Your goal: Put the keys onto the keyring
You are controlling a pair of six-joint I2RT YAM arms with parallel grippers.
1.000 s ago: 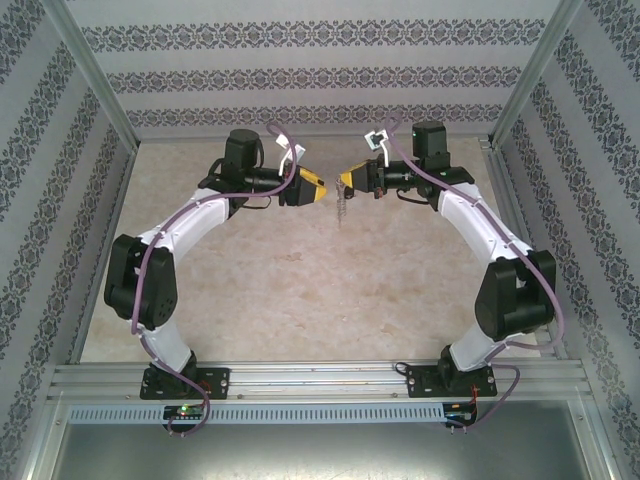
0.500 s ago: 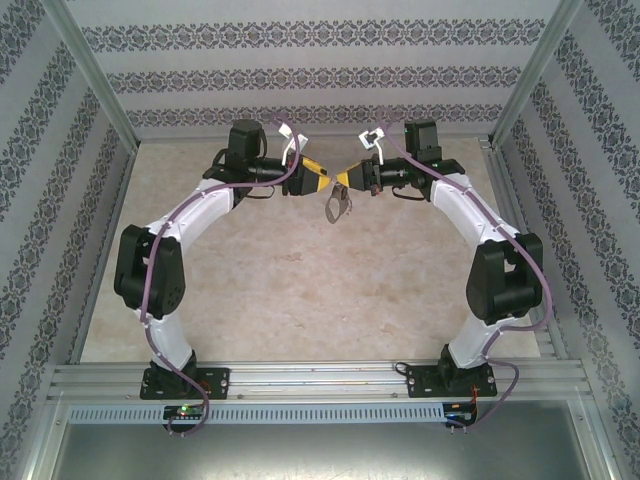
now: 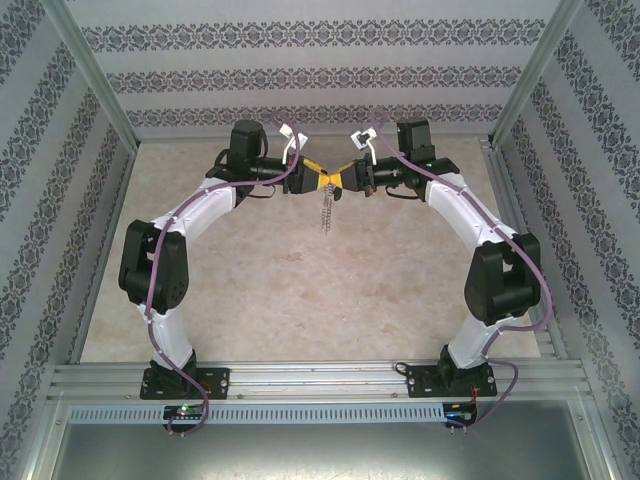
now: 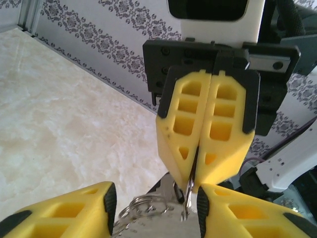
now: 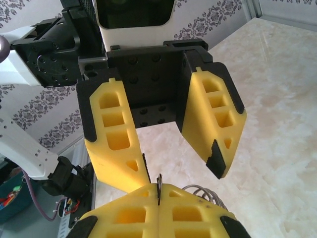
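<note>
The right end effector (image 3: 343, 180) is clamped shut on the keyring (image 3: 326, 208), held above the far middle of the bench (image 3: 300, 300). The keyring hangs with its long axis vertical, its chain strip pointing down. The left end effector (image 3: 320, 181) faces it tip to tip, jaws apart on either side of the keyring's top.

— What sort of place is this?
— A robotics lab test cell; the left arm (image 3: 200, 215) and right arm (image 3: 470, 215) are bolted to an aluminium rail (image 3: 320, 378); a marble-look desk (image 3: 320, 290) sits boxed in by patterned panels (image 3: 300, 75) on metal posts (image 3: 95, 80).
</note>
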